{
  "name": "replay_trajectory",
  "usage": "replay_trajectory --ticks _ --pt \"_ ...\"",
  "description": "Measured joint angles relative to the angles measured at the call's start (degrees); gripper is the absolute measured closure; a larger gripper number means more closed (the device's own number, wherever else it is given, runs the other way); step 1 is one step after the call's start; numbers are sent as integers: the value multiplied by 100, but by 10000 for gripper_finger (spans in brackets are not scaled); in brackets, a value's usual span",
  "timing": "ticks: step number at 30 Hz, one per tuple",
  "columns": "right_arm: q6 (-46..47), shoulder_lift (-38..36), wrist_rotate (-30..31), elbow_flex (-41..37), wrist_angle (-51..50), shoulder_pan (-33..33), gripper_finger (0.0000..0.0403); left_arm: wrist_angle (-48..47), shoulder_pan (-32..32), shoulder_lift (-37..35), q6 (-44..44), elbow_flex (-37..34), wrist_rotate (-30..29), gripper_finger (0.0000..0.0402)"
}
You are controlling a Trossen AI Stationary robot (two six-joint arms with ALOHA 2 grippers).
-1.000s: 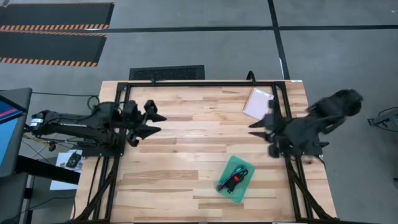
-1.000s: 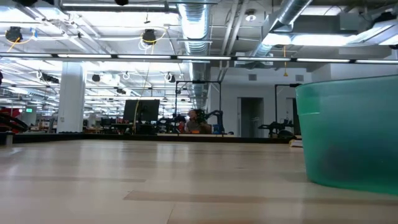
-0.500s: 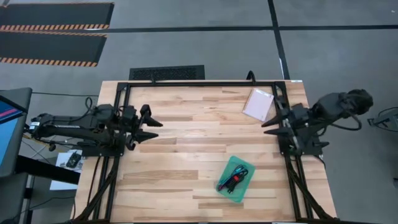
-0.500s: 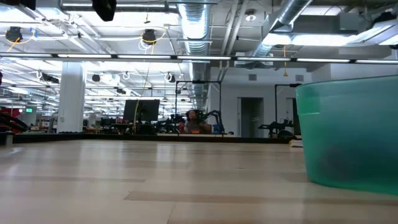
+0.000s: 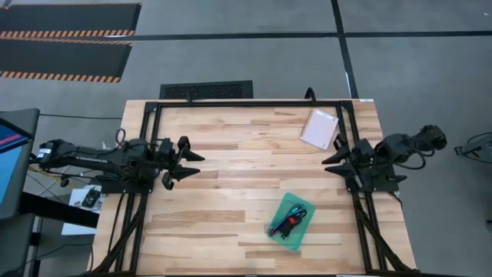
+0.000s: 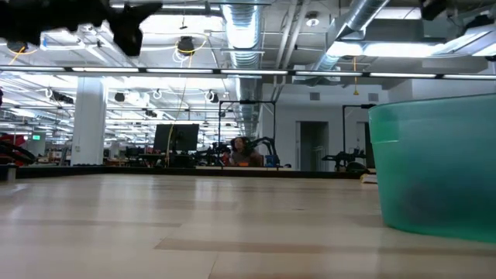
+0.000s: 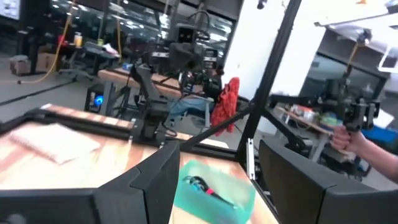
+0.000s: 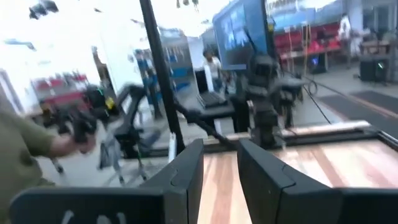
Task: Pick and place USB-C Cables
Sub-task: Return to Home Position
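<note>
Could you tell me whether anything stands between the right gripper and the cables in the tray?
Nothing visible does: only bare tabletop separates the right gripper from the cables in the green tray.

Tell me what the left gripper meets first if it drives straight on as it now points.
Probably the right gripper, facing it across the table. The left gripper aims between the pink packet and the green tray; relative height is unclear from above.
</note>
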Motion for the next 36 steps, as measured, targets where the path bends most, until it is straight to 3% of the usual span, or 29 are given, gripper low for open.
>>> replay_trajectory --ticks 6,12,18,21,23,36 --pt "-46 -1021 -2 -698 302 0 280 1371 47 -9 -321 -1108 -79 194" --pt "-179 -1711 -34 -1120 421 7 280 1586 300 -193 -557 -1578 -38 194" --pt "-225 -1722 -116 -1671 690 -5 280 1456 541 -502 -737 -1580 883 194" --pt "-313 -1719 -118 -2176 1428 -5 280 1303 609 -626 -948 -1583 1524 194" --pt "-322 -1718 -120 -2604 1982 -11 280 1096 574 -675 -969 -1583 1574 194" --pt "-201 -1663 -118 -2796 1896 -38 280 -161 -140 -664 113 -1589 -785 194"
